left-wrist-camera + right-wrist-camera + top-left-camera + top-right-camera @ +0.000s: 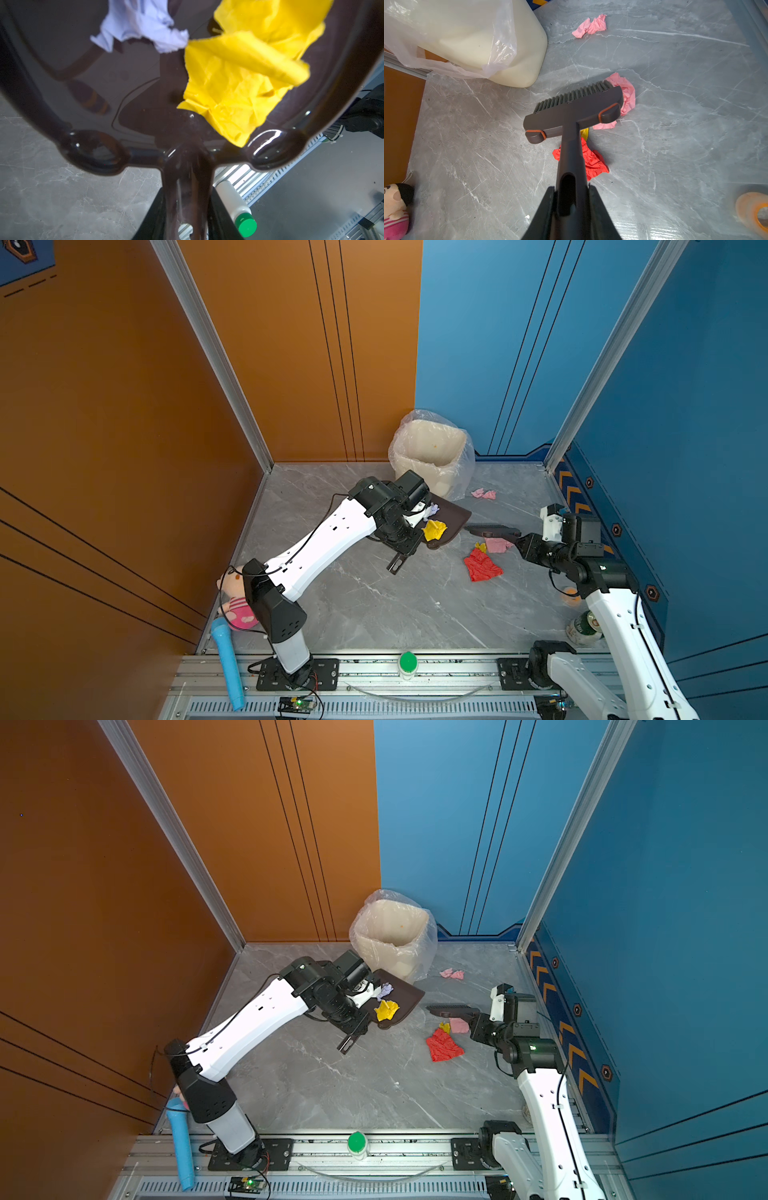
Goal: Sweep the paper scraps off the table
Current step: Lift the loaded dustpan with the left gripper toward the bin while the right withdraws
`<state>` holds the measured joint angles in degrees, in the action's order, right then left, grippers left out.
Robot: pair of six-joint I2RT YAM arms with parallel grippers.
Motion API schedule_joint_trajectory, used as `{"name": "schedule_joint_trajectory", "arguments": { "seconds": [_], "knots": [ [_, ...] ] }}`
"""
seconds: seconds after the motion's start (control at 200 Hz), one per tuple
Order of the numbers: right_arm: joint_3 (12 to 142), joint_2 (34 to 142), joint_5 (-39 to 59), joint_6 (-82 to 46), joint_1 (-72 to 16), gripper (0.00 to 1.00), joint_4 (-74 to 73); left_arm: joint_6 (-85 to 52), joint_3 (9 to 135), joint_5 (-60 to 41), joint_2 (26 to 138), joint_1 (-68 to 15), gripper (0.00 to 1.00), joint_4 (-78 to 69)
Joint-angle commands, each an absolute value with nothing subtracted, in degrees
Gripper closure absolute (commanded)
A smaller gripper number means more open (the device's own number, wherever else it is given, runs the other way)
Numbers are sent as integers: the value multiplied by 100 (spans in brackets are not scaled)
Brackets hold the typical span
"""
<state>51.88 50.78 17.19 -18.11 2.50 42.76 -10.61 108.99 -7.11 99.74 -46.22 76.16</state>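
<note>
My left gripper (187, 195) is shut on the handle of a dark brown dustpan (455, 516) held just in front of the bin. A yellow paper scrap (239, 87) and a lilac one (141, 27) lie in the pan. My right gripper (571, 189) is shut on the handle of a grey brush (571, 112). The brush head sits over the grey marble table (374, 605), right beside a pink scrap (627, 93). A red scrap (593, 162) and a small yellow bit (585, 133) lie under the handle. Another pink scrap (483, 493) lies near the bin.
A cream bin (428, 452) with a clear plastic liner stands at the back. A plush doll (237, 601) and a blue tube (228, 659) lie at the front left. A green-capped bottle (407, 664) rests on the front rail. A tape roll (751, 209) and another bottle (584, 628) are at the right edge.
</note>
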Motion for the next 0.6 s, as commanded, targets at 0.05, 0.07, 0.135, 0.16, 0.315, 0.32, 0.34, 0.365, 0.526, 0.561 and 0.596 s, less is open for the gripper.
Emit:
{"name": "schedule_joint_trajectory", "arguments": {
  "seconds": [0.05,0.07,0.135,0.16,0.315,0.32,0.34,0.365,0.526,0.561,0.596],
  "knots": [
    [5072,5013,1927,-1909,299,100,3891,-941,11430,-919,10224,-4684,100,7995],
    [5051,5011,1938,-1911,299,100,3879,-940,11502,-929,10244,-4682,100,8014],
    [5013,5014,1977,-1921,307,100,3841,-924,11734,-930,10345,-4681,100,8104],
    [5010,5020,1993,-1913,307,100,3841,-915,11832,-936,10376,-4672,100,8132],
    [4939,5027,2029,-1913,305,100,3737,-853,12329,-1061,10531,-4624,100,8191],
    [4939,5032,2030,-1910,302,100,3736,-857,12339,-1062,10534,-4624,100,8191],
    [4944,5028,2041,-1910,307,100,3723,-855,12396,-1071,10558,-4616,100,8191],
    [4946,5029,2046,-1918,307,100,3714,-853,12465,-1073,10585,-4593,100,8191],
    [4990,5101,2186,-1939,312,100,3612,-755,12965,-1163,10844,-4529,100,8191],
    [5004,5130,2205,-1929,315,100,3612,-731,13076,-1225,10909,-4513,100,8183],
    [5002,5157,2206,-1926,312,100,3606,-721,13187,-1277,10984,-4494,100,8176]
  ]
}}
